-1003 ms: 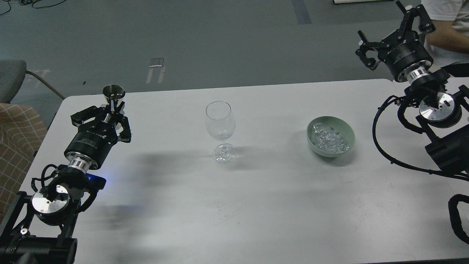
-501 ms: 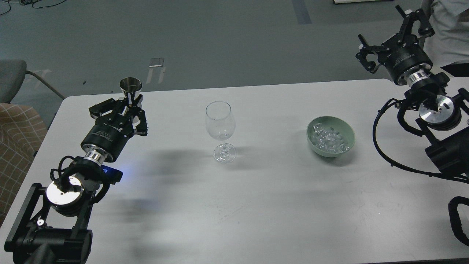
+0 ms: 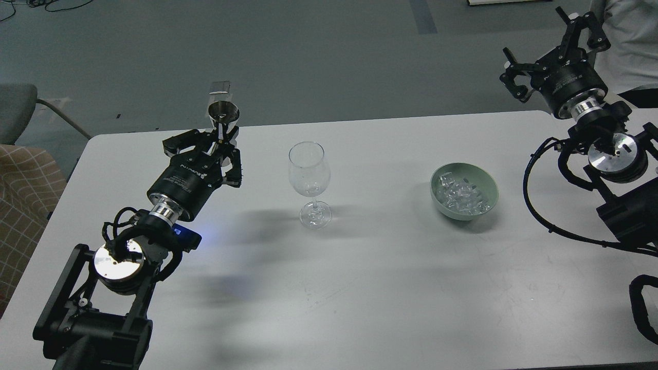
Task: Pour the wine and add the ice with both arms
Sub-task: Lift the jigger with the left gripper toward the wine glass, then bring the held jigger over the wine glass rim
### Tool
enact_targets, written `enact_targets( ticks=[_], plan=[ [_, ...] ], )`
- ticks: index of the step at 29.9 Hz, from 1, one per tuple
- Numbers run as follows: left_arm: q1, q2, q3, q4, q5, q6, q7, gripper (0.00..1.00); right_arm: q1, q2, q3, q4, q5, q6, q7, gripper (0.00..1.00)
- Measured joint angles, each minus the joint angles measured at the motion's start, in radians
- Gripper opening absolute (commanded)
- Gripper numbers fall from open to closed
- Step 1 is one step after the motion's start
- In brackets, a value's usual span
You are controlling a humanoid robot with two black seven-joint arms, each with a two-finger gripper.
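A clear stemmed wine glass (image 3: 309,181) stands upright at the middle of the white table (image 3: 360,288) and looks empty. My left gripper (image 3: 215,148) is shut on a small steel measuring cup (image 3: 222,114), held upright above the table, left of the glass and apart from it. I cannot see any wine inside the cup. A pale green bowl (image 3: 488,183) right of the glass holds many clear ice cubes (image 3: 461,197). My right gripper (image 3: 552,49) is open and empty, raised beyond the table's far right corner.
A person in a white shirt (image 3: 627,41) stands behind the right arm. A chair with a checked cloth (image 3: 23,190) is at the left edge. Black cable loops (image 3: 540,205) hang over the right side of the table.
My left arm has carried the steel cup to the right and a little farther away, closer to the wine glass. The right gripper has shifted only slightly.
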Motion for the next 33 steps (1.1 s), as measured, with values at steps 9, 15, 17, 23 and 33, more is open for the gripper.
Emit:
enact_targets(
  ticks=[9, 15, 17, 23, 33],
  plan=[
    [-0.003, -0.001, 0.011, -0.011, 0.020, 0.011, 0.000, 0.00, 0.001, -0.001, 0.000, 0.000, 0.000, 0.000, 0.000, 1.00],
    [-0.003, -0.001, 0.035, -0.016, 0.034, 0.020, -0.002, 0.00, 0.001, -0.003, 0.000, 0.000, 0.000, 0.000, 0.000, 1.00],
    [-0.005, -0.001, 0.042, -0.018, 0.035, 0.021, -0.003, 0.00, 0.001, -0.003, 0.000, 0.000, 0.000, 0.000, 0.000, 1.00],
    [-0.021, -0.001, 0.061, -0.019, 0.078, 0.023, -0.003, 0.00, -0.001, -0.003, 0.000, 0.000, 0.000, 0.000, 0.000, 1.00],
    [-0.059, -0.003, 0.088, -0.025, 0.096, 0.058, -0.002, 0.00, 0.001, -0.003, 0.002, 0.000, 0.000, 0.000, 0.000, 1.00]
  ],
)
